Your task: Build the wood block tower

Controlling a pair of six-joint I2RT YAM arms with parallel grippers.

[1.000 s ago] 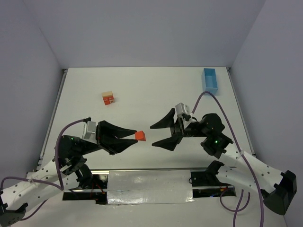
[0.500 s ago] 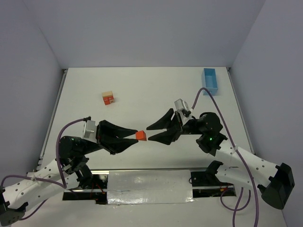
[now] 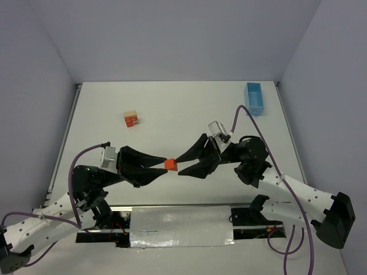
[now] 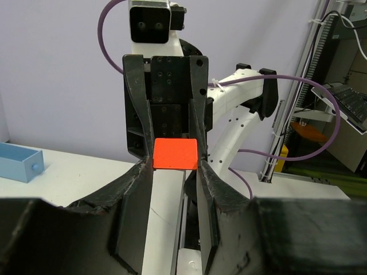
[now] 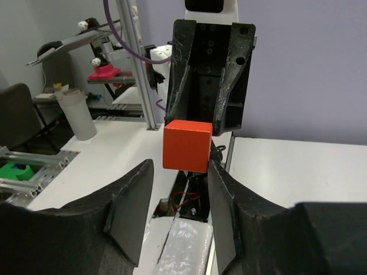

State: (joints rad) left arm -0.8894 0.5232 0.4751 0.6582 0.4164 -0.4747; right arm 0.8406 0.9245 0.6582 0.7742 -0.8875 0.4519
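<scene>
White table sat under a mid-air handoff: left gripper clamped the red-orange cube, right gripper spread around it. Best bet was closing squarely before left let go.

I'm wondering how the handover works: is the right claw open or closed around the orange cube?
Open. The right gripper straddles the orange cube with a gap beside it; the left gripper pinches it.
</scene>
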